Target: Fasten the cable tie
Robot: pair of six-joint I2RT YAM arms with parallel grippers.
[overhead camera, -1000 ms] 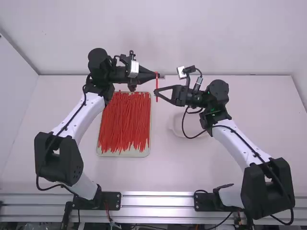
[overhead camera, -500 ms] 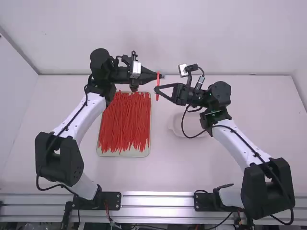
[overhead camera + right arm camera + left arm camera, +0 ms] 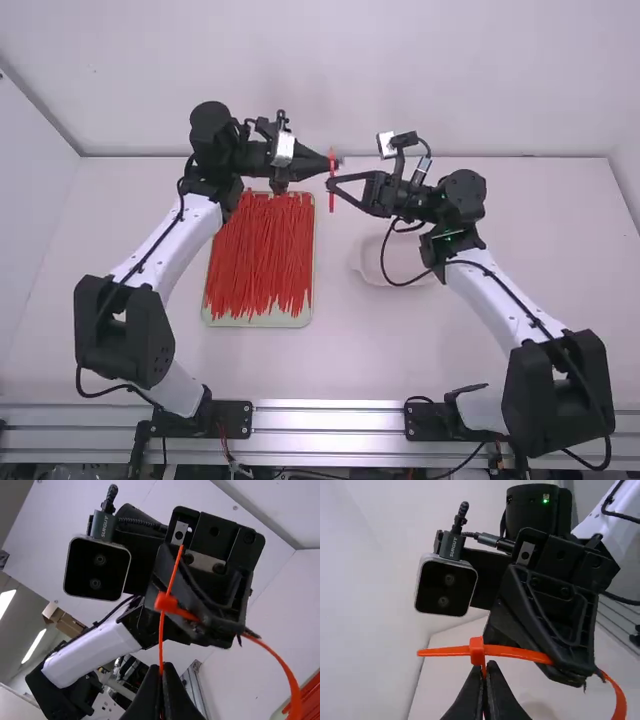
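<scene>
Tray (image 3: 250, 322): lies flat on the white table (image 3: 120, 200), below and to the left of the left gripper's tip, beside that arm's white forearm.
Loose red ties (image 3: 262, 255): a dense pile covers the tray, the strips running lengthwise away from the camera.
Left gripper (image 3: 331, 162): held up above the table past the tray's far right corner, pointing right toward the other arm. In its own wrist view its fingers (image 3: 472, 692) are pressed together, pinching the cable tie just under the tie's head.
Cable tie (image 3: 331, 188): red, held in the air between the two gripper tips and standing roughly upright in the high view. Its strap (image 3: 515, 654) runs across the left gripper's tip, and its loop curves off past the right gripper's body.
Right gripper (image 3: 331, 184): points left, tip to tip with the left gripper. Its jaws are closed narrowly on the tie's strap (image 3: 161, 640), near the head (image 3: 162, 601).
Pale shallow dish (image 3: 358, 262): sits on the table below the right gripper, well apart from the tie.
</scene>
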